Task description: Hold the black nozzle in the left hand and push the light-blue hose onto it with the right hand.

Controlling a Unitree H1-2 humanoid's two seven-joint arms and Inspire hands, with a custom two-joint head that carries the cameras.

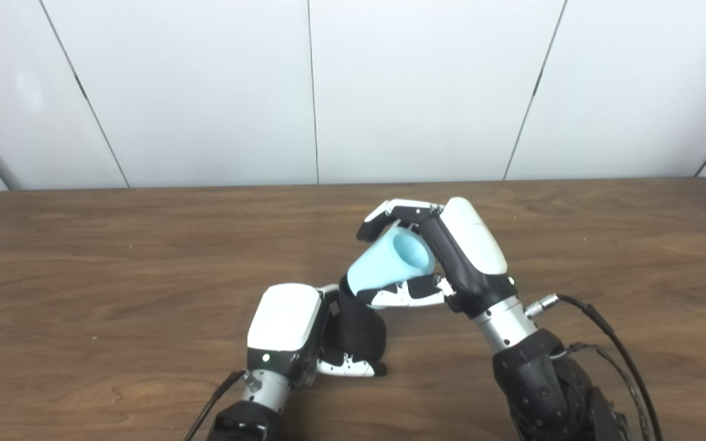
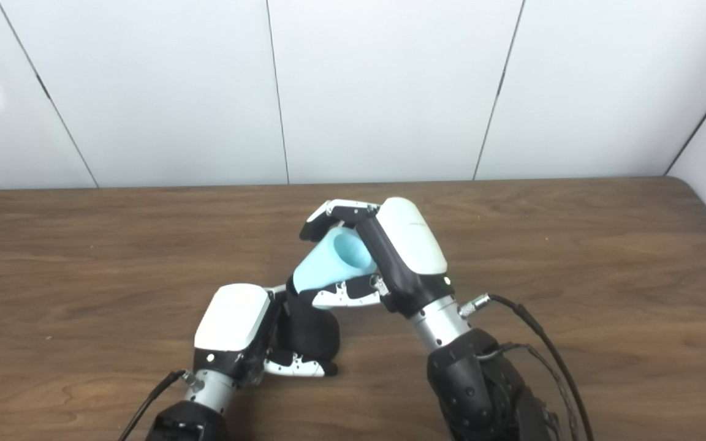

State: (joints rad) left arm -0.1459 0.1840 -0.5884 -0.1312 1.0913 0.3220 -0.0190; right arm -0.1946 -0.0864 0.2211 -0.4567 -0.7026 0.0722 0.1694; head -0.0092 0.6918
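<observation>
my left hand [image 1: 288, 331] grips the black nozzle [image 1: 359, 327] upright on the table [image 1: 83, 275], bracing it. my right hand [image 1: 451, 257] clasps the light-blue hose [image 1: 383, 266], tilted onto its tip for pushing.

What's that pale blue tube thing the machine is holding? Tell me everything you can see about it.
The light-blue hose is a short, smooth, matte piece, flaring toward a wide open mouth through which its hollow inside shows. It looks like soft plastic or rubber. It tilts, mouth up and to the right, narrow end down against the black nozzle held by the left hand. The right hand grips it, fingers over the top and thumb beneath, above the table.
</observation>
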